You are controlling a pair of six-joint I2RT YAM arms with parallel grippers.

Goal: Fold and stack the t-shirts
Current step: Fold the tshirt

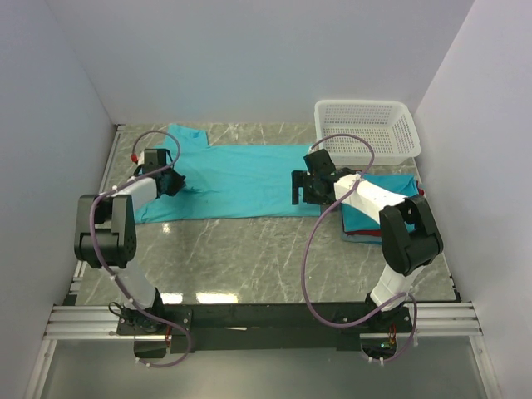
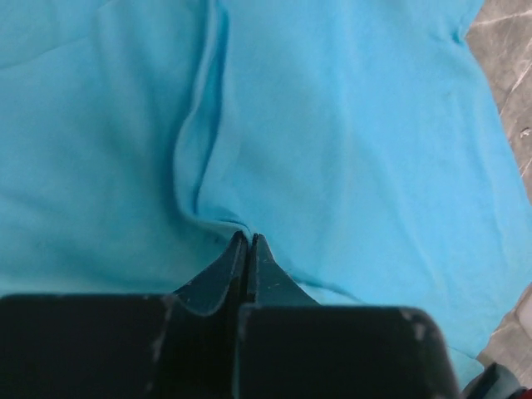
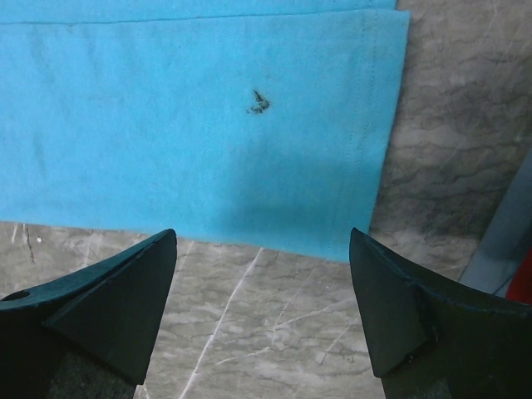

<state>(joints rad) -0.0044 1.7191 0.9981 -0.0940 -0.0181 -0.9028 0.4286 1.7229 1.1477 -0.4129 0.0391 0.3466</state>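
Note:
A teal t-shirt [image 1: 237, 179] lies spread flat on the marble table. My left gripper [image 1: 176, 183] is at the shirt's left end, shut on a pinched ridge of the fabric [image 2: 199, 158]; its fingertips [image 2: 249, 238] meet with cloth between them. My right gripper [image 1: 298, 189] hangs open over the shirt's right hem corner [image 3: 366, 141], its jaws wide apart above bare table [image 3: 274, 324], holding nothing. A small dark mark [image 3: 259, 102] shows on the fabric. A stack of folded shirts [image 1: 376, 218], teal on top with red beneath, lies at the right under my right arm.
A white mesh basket [image 1: 366, 129] stands at the back right corner. White walls close in the table on three sides. Bare marble lies between the shirt and the arm bases. The purple cables loop over each arm.

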